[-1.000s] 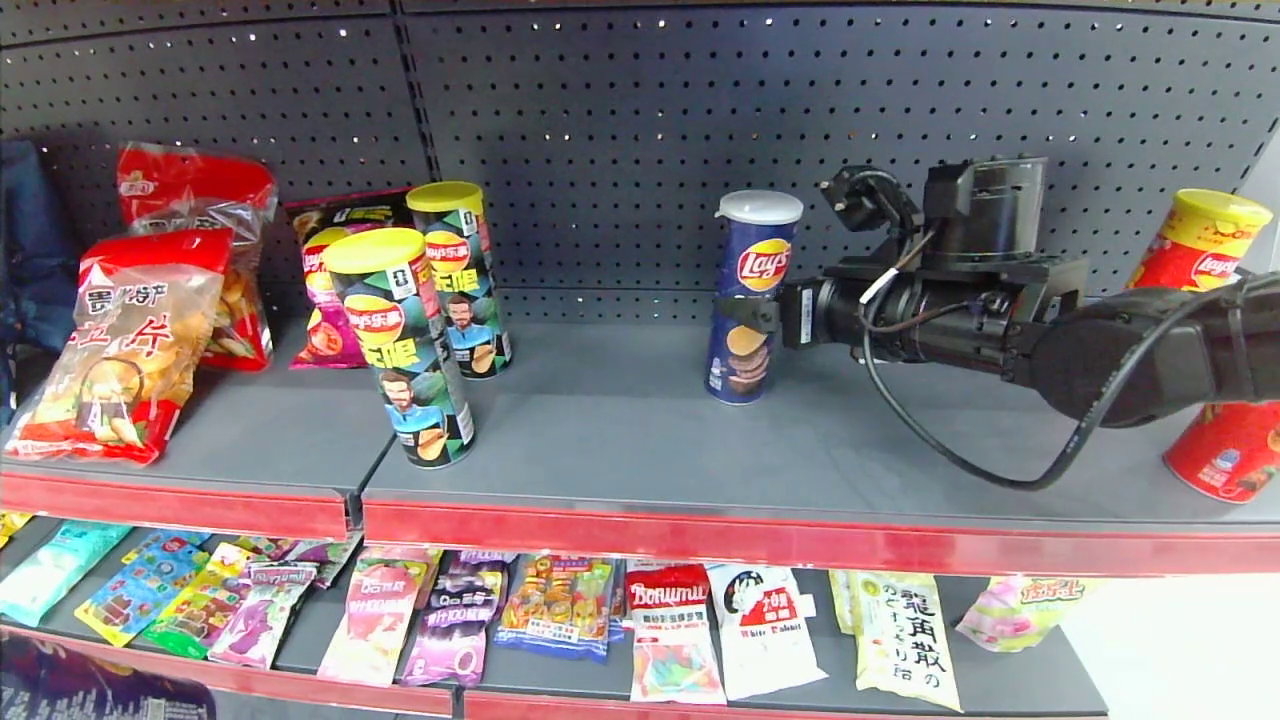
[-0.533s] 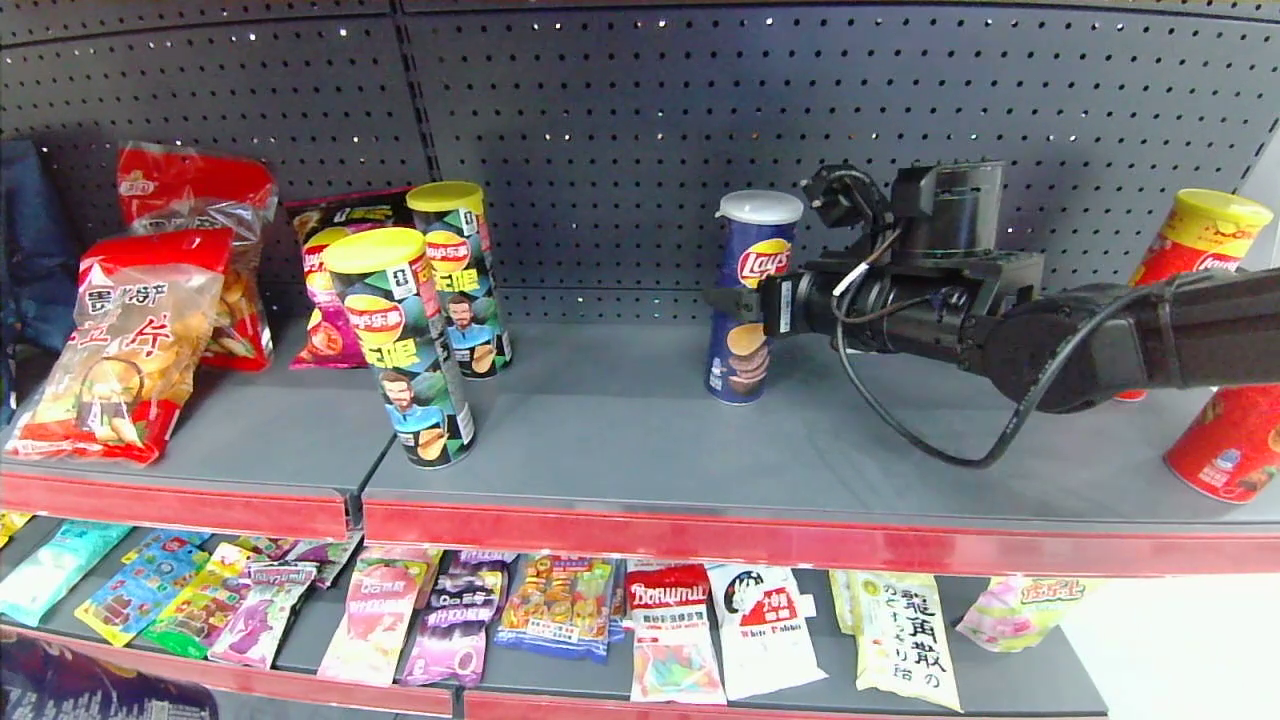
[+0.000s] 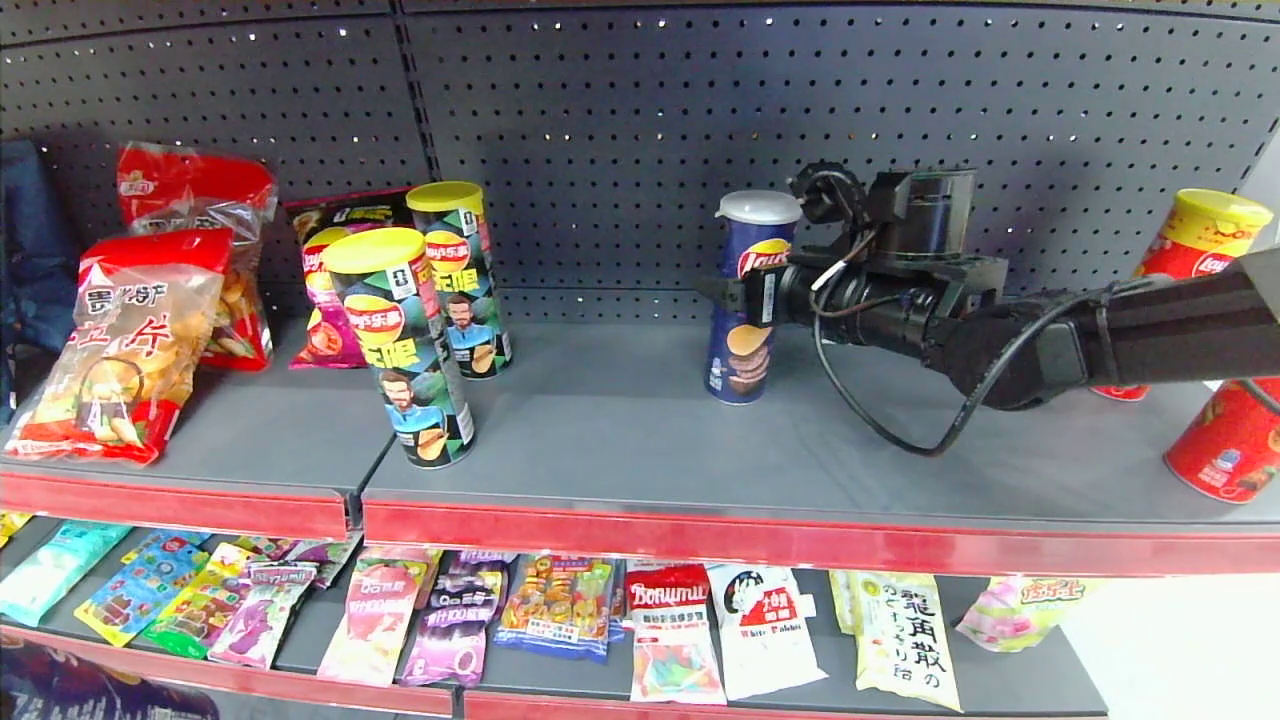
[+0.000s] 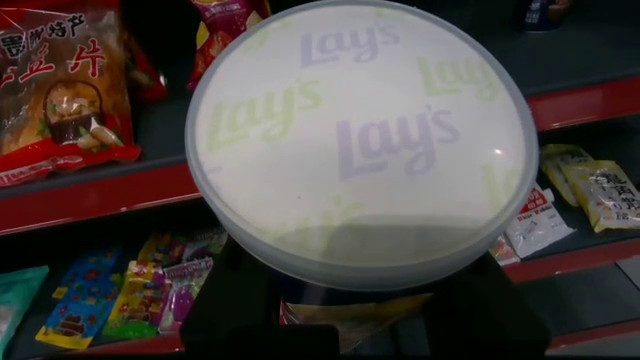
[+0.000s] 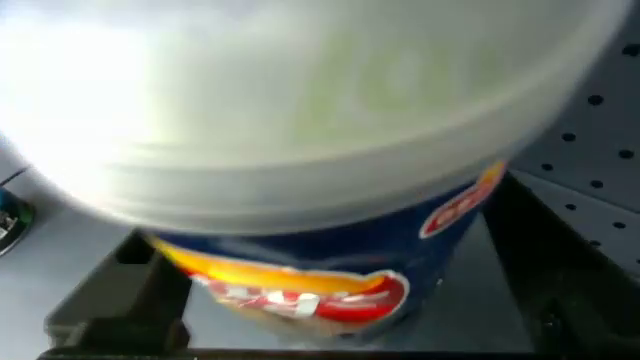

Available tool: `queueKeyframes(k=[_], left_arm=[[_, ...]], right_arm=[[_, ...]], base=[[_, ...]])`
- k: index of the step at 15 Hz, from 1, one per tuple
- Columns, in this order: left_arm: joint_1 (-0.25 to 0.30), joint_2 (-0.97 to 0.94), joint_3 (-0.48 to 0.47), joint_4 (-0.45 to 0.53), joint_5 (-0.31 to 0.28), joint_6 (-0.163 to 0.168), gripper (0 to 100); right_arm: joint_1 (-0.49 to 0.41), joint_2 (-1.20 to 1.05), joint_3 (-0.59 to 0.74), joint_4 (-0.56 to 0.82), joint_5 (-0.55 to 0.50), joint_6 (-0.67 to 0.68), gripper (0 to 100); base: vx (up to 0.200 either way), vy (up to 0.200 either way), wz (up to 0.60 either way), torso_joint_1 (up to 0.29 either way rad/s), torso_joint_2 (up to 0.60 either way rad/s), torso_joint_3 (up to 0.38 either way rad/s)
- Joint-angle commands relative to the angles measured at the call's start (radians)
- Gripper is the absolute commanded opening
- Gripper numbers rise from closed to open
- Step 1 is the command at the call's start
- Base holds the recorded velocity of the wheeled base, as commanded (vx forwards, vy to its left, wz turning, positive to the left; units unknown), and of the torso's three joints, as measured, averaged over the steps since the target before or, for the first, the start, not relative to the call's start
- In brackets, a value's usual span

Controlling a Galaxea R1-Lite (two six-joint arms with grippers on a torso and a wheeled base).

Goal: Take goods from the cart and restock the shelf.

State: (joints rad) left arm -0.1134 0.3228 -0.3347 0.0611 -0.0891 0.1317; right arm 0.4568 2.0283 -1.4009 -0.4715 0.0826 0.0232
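Tube [image 3: 742, 360], blue, round-lidded, inside right tool [image 3: 735, 296], not yet gripped; left tool [image 4: 350, 318] clenches lidded can [image 4: 360, 140].

Lid of the blue chip can [image 5: 330, 270] a blur, its base cut off, body of the lidded chip can [image 4: 360, 140] hidden beneath its lid, red chip can [image 3: 1225, 440] cropped at the view's edge

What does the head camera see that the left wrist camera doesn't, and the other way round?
Head view: the right gripper at a blue can, green cans with yellow lids, and red cans at the right end of the top shelf. Left wrist view: a white-lidded can, right up close, in the left gripper. Both: the red snack bag on the top shelf and the candy packets on the shelf below.
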Motion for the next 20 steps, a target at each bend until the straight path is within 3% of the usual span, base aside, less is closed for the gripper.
queueKeyframes(k=[1, 6, 8, 11, 15, 20], left_arm=[[0.000, 0.001, 0.000, 0.002, 0.000, 0.000, 0], [0.000, -0.001, 0.000, 0.003, 0.000, 0.000, 0], [0.000, -0.001, 0.000, 0.003, 0.000, 0.000, 0], [0.000, -0.002, -0.001, 0.003, 0.000, 0.000, 0], [0.000, -0.002, -0.001, 0.003, 0.000, 0.000, 0], [0.000, -0.002, -0.001, 0.003, 0.000, 0.000, 0]], right_arm=[[0.000, 0.007, -0.001, -0.001, 0.000, 0.000, 0], [0.013, 0.000, 0.006, 0.001, -0.009, -0.002, 0], [0.051, -0.048, 0.025, 0.011, -0.106, 0.001, 0], [0.097, -0.158, 0.148, 0.011, -0.202, 0.001, 0], [0.141, -0.304, 0.344, 0.002, -0.236, 0.001, 0], [0.164, -0.329, 0.379, 0.001, -0.310, 0.001, 0]], base=[[0.000, 0.000, 0.00, 0.000, 0.00, 0.000], [0.000, 0.000, 0.00, 0.000, 0.00, 0.000], [0.000, 0.000, 0.00, 0.000, 0.00, 0.000], [0.000, 0.000, 0.00, 0.000, 0.00, 0.000], [0.000, 0.000, 0.00, 0.000, 0.00, 0.000], [0.000, 0.000, 0.00, 0.000, 0.00, 0.000]])
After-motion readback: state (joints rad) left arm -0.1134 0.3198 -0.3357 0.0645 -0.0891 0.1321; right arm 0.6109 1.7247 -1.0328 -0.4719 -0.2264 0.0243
